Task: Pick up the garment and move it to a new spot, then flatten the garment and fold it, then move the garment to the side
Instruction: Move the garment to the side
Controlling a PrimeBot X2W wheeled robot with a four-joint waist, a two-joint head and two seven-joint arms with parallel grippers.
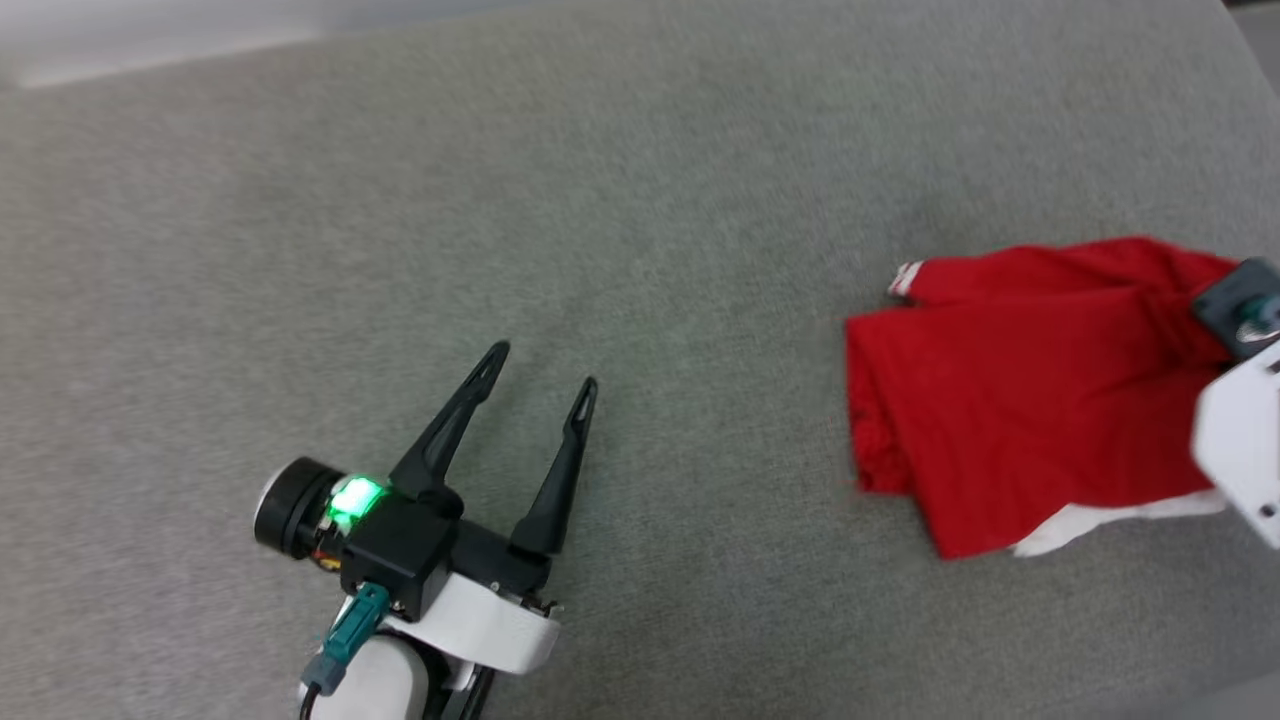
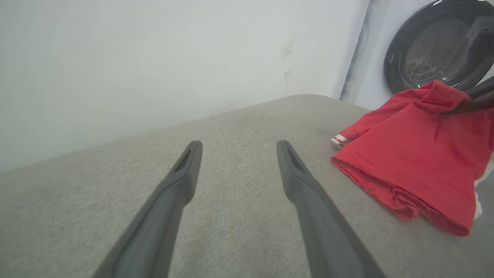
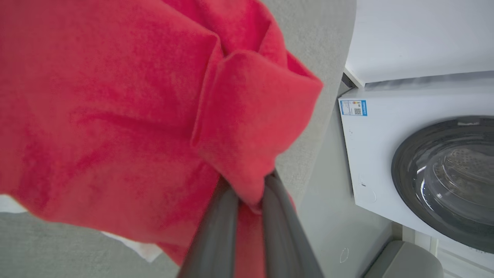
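Observation:
The garment is a folded red bundle at the right of the grey surface, with a striped sleeve trim at its far left corner and white cloth peeking out at its near edge. My right gripper is shut on a raised red fold of the garment; in the head view its wrist covers the bundle's right edge. My left gripper stands open over bare surface, well left of the garment, with nothing between its fingers.
The grey fabric surface spreads wide to the left and back. A white washing machine with a dark round door stands beyond the surface's right edge. A white wall rises behind the surface.

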